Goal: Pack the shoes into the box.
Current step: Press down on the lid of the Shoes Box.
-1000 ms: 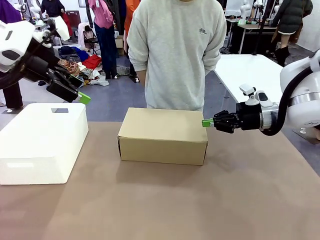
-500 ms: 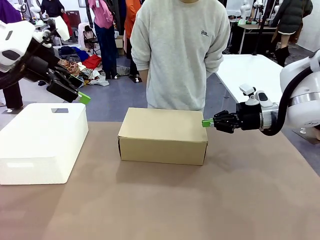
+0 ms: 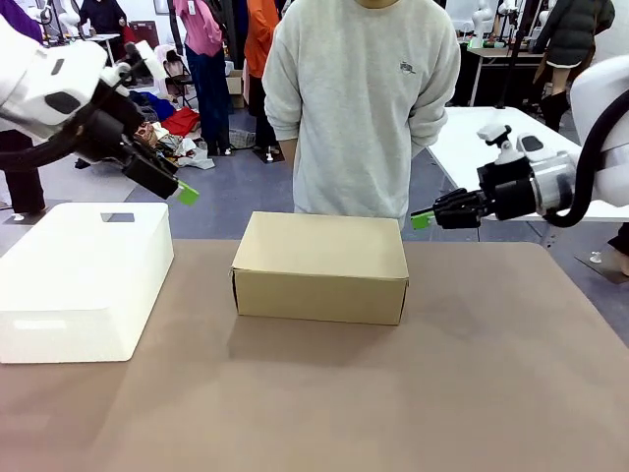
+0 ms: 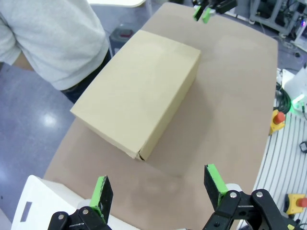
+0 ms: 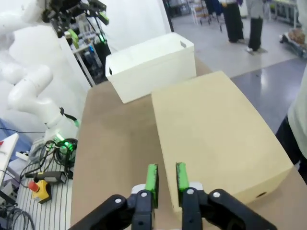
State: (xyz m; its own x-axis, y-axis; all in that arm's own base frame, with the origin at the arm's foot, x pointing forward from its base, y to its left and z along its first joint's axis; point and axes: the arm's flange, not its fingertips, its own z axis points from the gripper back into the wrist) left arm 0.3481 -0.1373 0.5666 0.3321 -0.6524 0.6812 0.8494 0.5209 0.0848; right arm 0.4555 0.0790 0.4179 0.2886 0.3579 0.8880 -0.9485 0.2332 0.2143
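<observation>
Front view: the box (image 3: 320,265) sits closed mid-table before the person (image 3: 362,103), white box (image 3: 84,278) to its left. Left gripper (image 3: 183,194) hangs above the white box, jaws spread wide, empty. Right gripper (image 3: 423,219) is off the box's far right corner, fingers a sliver apart, holding nothing.

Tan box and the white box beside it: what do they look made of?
Tan box: looks like matte cardboard, with a flat brown face and folded corner seams. White box: smooth, rounded edges, probably plastic or coated board; can't tell which.
</observation>
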